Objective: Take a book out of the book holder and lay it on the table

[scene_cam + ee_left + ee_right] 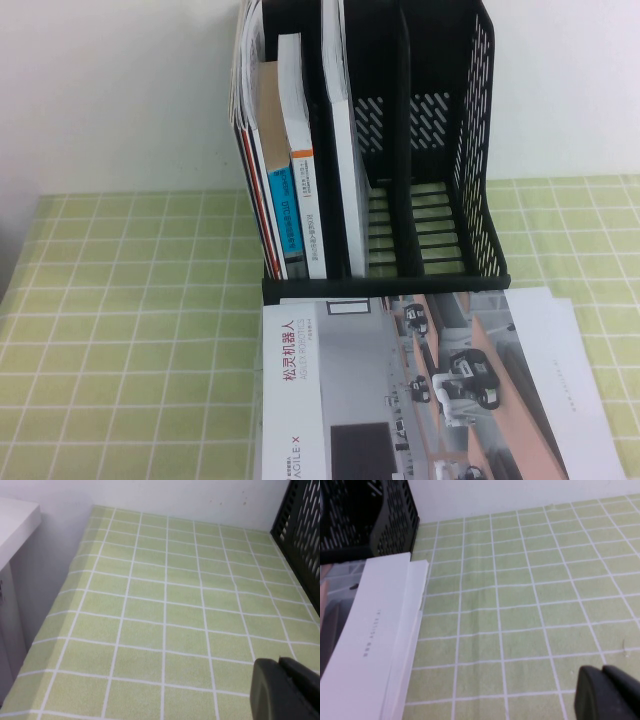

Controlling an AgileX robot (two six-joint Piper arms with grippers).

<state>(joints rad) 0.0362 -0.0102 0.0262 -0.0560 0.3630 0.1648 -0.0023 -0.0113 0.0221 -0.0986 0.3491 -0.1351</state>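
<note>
So the biggest thing we see is the table [120, 330], green check cloth filling the lower two thirds of the high view, with white wall above it. Next up is the holder [440, 150], top centre of that frame, standing on the cloth. Its left compartments are packed with upright books [295, 200] and thin brochures, while the right compartments look empty to us.

The book [420, 380] lies flat on the table at bottom centre, its top edge right up against the holder's front lip, white title strip on the left, robot photo on the right. It runs off the bottom edge.

Smallest bits: the left gripper [286, 690] pokes in at the lower right of its wrist view, over bare cloth; it's closed on nothing. The right gripper [607, 694], lower right of its view, is closed on nothing, well to the right of the book's white edge.
</note>
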